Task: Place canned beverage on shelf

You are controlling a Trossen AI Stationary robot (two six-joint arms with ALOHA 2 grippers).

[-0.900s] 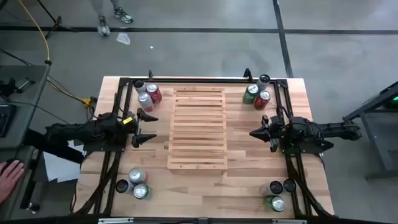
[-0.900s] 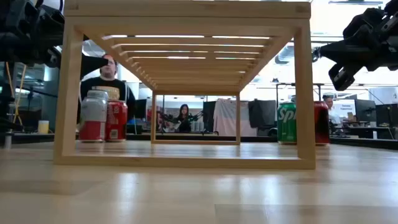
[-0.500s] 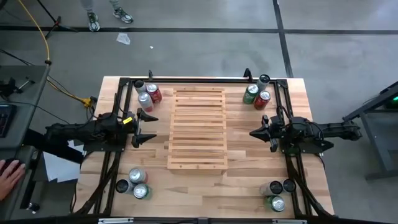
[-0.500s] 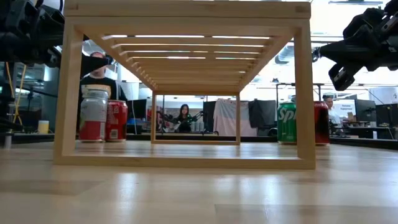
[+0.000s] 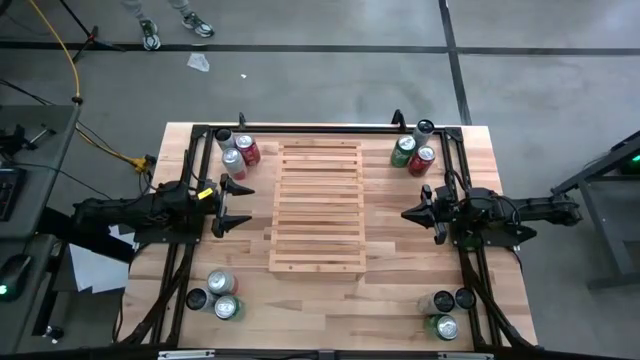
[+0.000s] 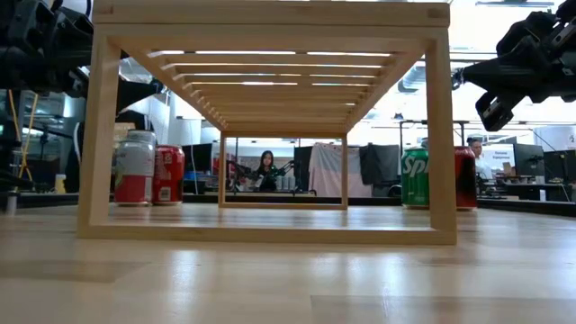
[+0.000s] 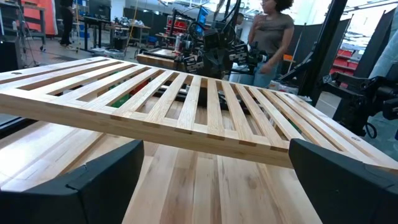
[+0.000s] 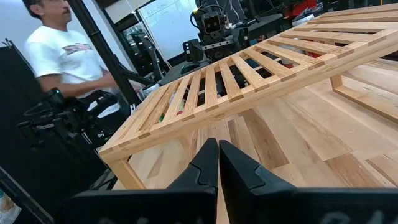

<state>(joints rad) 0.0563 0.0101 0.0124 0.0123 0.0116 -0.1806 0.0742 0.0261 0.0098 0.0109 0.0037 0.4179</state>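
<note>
The pale slatted shelf (image 5: 318, 205) stands on its legs in the middle of the wooden table. Groups of cans stand upright at the far left (image 5: 238, 153), far right (image 5: 412, 152), near left (image 5: 218, 295) and near right (image 5: 443, 312). My left gripper (image 5: 238, 205) hovers level just left of the shelf, open and with nothing between its fingers, which frame the shelf (image 7: 186, 106) in the left wrist view. My right gripper (image 5: 408, 214) hovers level right of the shelf, shut on nothing, its fingers (image 8: 217, 165) pointing at the shelf's side (image 8: 249, 74).
A black metal frame (image 5: 190, 250) runs along the table's edges beside both arms. In the low view the far left cans (image 6: 148, 167) and far right cans (image 6: 438, 177) stand behind the shelf's legs. People and desks show in the room beyond the table.
Both arms, the shelf and the cans have kept still. A person beyond the table's far edge has shifted a little toward the left and no longer shows behind the far left cans.
</note>
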